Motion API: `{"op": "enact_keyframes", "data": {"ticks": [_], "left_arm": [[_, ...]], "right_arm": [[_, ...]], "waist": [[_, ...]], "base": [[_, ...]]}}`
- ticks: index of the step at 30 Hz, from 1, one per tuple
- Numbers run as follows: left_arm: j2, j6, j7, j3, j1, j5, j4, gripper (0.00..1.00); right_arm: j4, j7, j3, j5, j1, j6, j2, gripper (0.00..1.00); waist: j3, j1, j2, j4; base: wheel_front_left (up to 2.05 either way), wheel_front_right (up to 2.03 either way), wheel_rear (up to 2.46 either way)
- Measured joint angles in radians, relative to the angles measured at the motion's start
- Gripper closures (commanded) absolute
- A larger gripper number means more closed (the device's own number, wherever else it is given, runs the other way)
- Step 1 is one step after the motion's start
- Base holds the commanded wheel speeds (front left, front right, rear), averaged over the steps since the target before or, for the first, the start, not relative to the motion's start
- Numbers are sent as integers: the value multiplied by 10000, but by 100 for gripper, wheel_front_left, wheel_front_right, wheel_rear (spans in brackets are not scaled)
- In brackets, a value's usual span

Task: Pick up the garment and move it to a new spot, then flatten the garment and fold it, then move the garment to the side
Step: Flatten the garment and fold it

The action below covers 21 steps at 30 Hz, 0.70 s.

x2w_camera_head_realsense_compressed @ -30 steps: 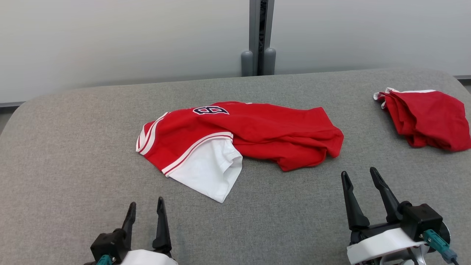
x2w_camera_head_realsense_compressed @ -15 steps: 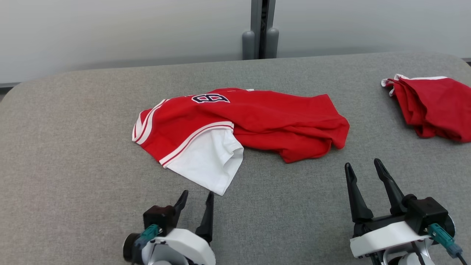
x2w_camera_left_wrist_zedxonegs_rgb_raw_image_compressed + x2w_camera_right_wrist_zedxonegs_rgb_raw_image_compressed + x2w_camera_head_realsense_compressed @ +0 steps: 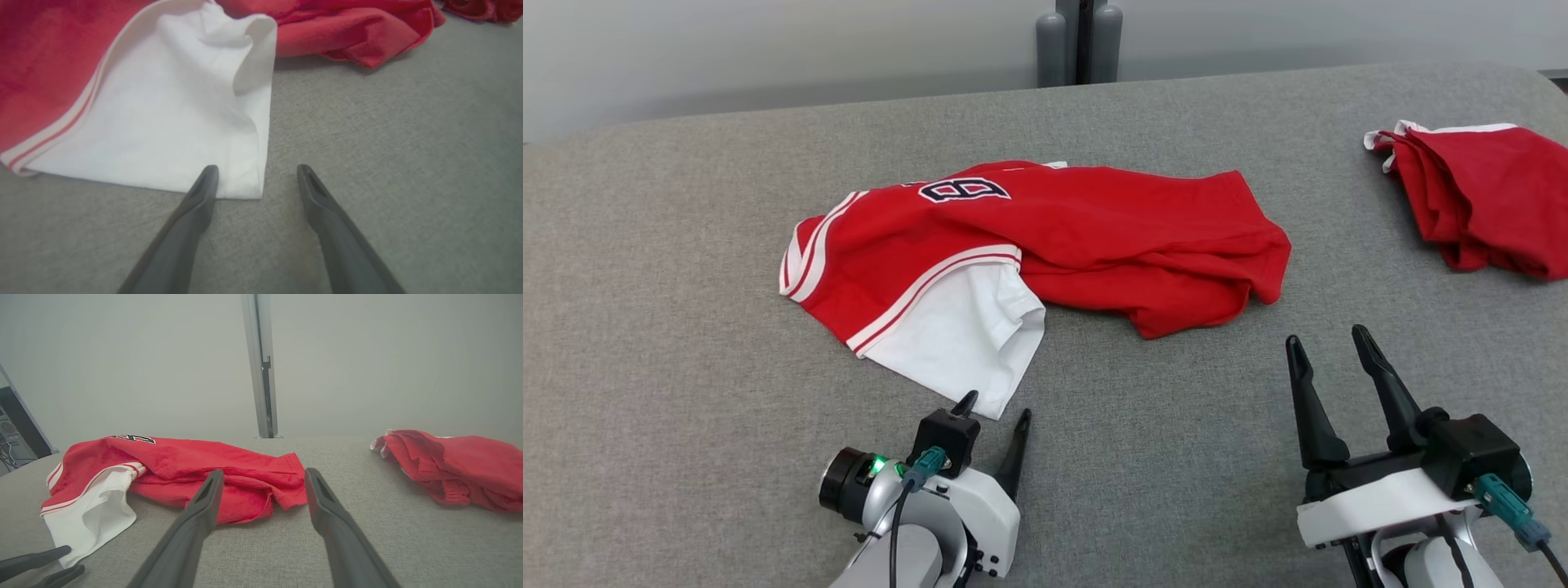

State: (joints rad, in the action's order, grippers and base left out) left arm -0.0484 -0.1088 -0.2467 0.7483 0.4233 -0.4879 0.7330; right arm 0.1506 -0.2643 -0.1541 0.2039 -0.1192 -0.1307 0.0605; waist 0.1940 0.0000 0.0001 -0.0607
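The garment (image 3: 1054,237) is a crumpled red jersey with white stripes, a dark number and a white sleeve (image 3: 956,343), lying mid-table. My left gripper (image 3: 995,406) is open at the sleeve's near corner; in the left wrist view the left gripper (image 3: 256,171) straddles the white sleeve's (image 3: 171,114) corner, one finger over the hem. My right gripper (image 3: 1327,347) stands open above the table, short of the garment's right end. In the right wrist view the right gripper (image 3: 264,475) points at the garment's (image 3: 229,469) red hem.
A second red garment (image 3: 1478,196) lies bunched at the far right of the grey fabric table (image 3: 686,327). A grey post (image 3: 1078,41) stands behind the table against a pale wall. Bare table lies to the left and in front.
My left gripper has moved forward and right up to the white sleeve's corner. The head camera has tilted down, shifting the whole picture. The right gripper has barely moved.
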Motion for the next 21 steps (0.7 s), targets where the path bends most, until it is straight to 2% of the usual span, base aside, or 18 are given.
{"op": "enact_keyframes", "data": {"ticks": [2,3,4,5,6,7,11,15,21], "left_arm": [[4,-81,13,140,204,0,265,35],[4,-134,12,205,283,-36,380,47],[0,-178,12,303,490,-104,573,57],[0,-178,12,303,490,-104,573,57],[6,-230,12,368,577,-159,640,84],[6,-303,12,491,720,-205,809,100],[6,-418,-29,591,805,-345,876,100],[-128,-650,-121,253,697,-345,443,100],[-1429,-1340,-148,-848,-420,393,-2406,100]], "right_arm": [[-6,0,15,2,-17,0,0,0],[-8,2,25,2,-51,-2,0,0],[-23,2,33,2,-154,0,2,0],[-23,2,33,2,-154,0,2,0],[-29,0,44,2,-172,0,0,0],[-29,0,63,2,-174,-2,2,0],[-33,2,90,2,-180,-2,2,0],[-2,2,194,0,-179,0,2,0],[142,2,610,65,-172,0,111,0]], "waist": [[113,0,0,-43],[165,0,0,-62],[271,0,0,-91],[271,0,0,-91],[318,0,0,-99],[391,0,0,-107],[429,0,0,-81],[349,0,0,14],[220,1,0,410]], "base": [[0,0,0],[0,0,0],[0,0,0],[0,0,0],[0,0,0],[0,0,0],[0,0,0],[0,0,0],[0,0,0]]}}
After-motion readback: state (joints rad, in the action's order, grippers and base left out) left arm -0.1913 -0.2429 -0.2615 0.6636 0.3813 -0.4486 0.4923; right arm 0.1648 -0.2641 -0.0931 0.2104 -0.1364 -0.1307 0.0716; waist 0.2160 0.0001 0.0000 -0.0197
